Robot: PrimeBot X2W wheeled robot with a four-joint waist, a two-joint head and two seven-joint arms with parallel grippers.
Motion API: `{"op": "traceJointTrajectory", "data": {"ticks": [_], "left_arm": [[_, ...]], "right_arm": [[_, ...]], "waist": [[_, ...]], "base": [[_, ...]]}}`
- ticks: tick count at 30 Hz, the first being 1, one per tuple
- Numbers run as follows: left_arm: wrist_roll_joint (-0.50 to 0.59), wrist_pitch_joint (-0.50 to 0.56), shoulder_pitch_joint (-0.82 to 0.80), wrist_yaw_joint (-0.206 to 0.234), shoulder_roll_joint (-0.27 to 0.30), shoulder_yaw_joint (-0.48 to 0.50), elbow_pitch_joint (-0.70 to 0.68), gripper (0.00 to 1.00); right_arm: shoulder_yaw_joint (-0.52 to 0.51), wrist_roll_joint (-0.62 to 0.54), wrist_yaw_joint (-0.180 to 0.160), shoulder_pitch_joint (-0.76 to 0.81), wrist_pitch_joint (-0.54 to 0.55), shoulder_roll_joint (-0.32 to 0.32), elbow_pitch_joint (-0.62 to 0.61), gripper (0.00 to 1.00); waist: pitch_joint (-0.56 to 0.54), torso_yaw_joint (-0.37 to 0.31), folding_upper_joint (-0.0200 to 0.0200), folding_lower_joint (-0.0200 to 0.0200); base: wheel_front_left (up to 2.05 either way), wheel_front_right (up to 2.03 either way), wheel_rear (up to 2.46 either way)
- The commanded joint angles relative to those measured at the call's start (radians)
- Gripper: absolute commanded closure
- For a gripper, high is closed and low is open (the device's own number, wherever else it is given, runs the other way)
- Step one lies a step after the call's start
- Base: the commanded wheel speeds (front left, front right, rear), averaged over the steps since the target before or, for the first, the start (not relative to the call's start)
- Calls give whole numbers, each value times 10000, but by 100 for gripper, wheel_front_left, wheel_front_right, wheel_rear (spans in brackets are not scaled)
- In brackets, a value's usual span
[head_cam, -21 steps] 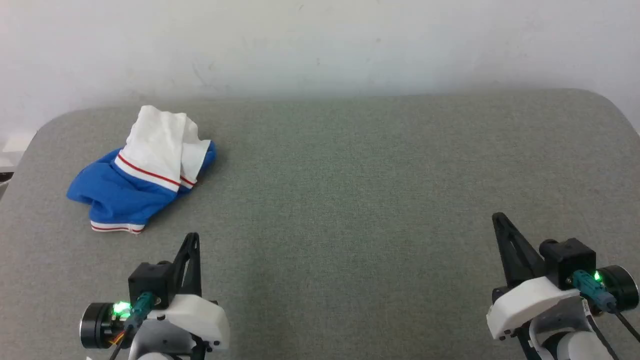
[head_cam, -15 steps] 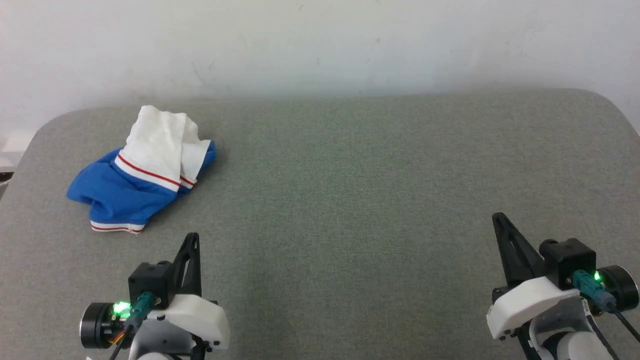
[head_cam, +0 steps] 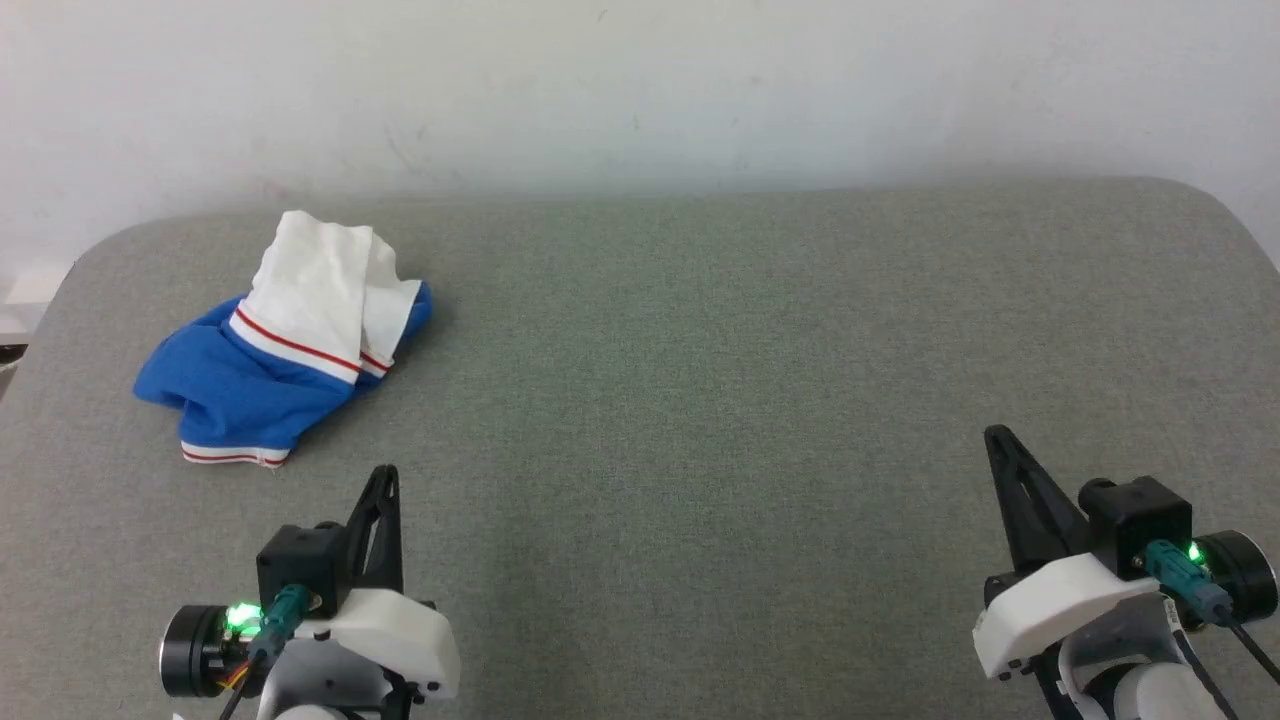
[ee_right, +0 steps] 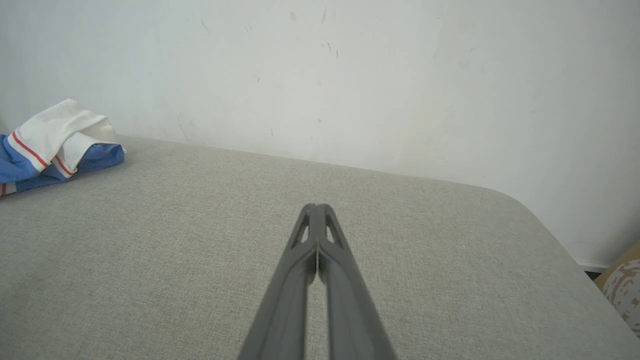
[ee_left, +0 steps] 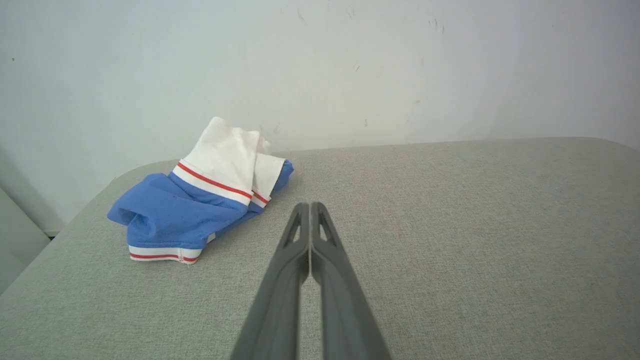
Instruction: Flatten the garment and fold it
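The garment (head_cam: pixel 285 350) lies crumpled at the far left of the grey table (head_cam: pixel 700 380): blue cloth, a white sleeve on top, red-and-white striped trim. It also lies ahead-left of the fingers in the left wrist view (ee_left: pixel 200 200) and at the left edge of the right wrist view (ee_right: pixel 55 145). My left gripper (head_cam: pixel 385 472) sits near the front left, shut and empty, a short way in front of the garment. My right gripper (head_cam: pixel 992 432) is at the front right, shut and empty, far from the cloth. Both pairs of fingers press together in the wrist views (ee_left: pixel 310 206) (ee_right: pixel 316 206).
A pale wall (head_cam: pixel 640 90) rises just behind the table's far edge. The table's corners are rounded. A patterned object (ee_right: pixel 622 285) sits on the floor past the right corner.
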Motion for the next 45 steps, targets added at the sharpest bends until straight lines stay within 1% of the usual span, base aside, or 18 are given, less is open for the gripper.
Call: {"op": "traceJointTrajectory", "data": {"ticks": [1,15,16,34,45], "left_arm": [[66,-1,-134,-83,-49,37,-55,100],[66,-1,-134,-83,-49,37,-55,100],[0,-1,0,0,0,0,0,0],[15,-288,-9,94,12,-166,100,0],[25,-518,-22,203,57,-296,134,0]], "right_arm": [[-3,-7,-19,93,5,32,-60,100],[-3,-7,-19,93,5,32,-60,100],[0,1,0,0,-1,0,0,0],[27,96,0,16,-287,-2,77,0],[94,95,-2,37,-517,2,14,0]], "waist": [[0,0,0,0],[0,0,0,0],[0,0,0,0],[20,24,0,0],[46,279,0,0]], "base": [[0,0,0],[0,0,0],[0,0,0],[0,0,0],[0,0,0]]}}
